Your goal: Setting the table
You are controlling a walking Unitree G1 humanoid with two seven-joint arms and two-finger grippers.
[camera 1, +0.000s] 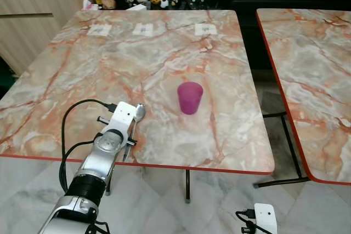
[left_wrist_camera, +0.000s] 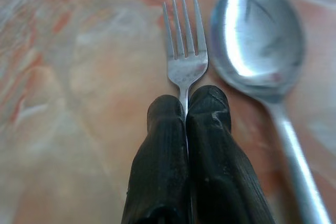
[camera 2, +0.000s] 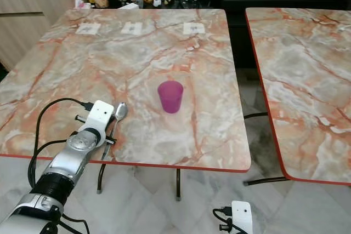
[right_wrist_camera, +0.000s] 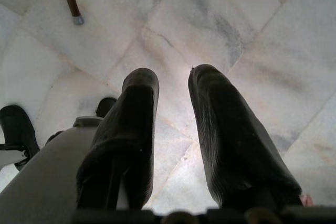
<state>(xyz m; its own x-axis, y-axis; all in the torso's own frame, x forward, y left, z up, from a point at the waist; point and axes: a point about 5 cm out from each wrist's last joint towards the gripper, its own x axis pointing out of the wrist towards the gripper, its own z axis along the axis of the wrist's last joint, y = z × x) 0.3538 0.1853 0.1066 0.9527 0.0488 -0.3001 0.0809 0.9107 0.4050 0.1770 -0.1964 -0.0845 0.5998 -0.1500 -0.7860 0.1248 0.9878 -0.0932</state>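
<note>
Marbled pink-and-grey table top (camera 1: pixel 164 53) carries a translucent purple plastic cup (camera 1: pixel 190 97) near its middle. Toward the near edge from the cup, the left gripper (left_wrist_camera: pixel 187 103) pinches the neck of a silver metal fork (left_wrist_camera: pixel 185 51), just beside a shiny steel spoon (left_wrist_camera: pixel 257 35). Low over the pale tiled floor (right_wrist_camera: pixel 252 40), the right gripper (right_wrist_camera: pixel 173 85) hangs with fingers parted.
</note>
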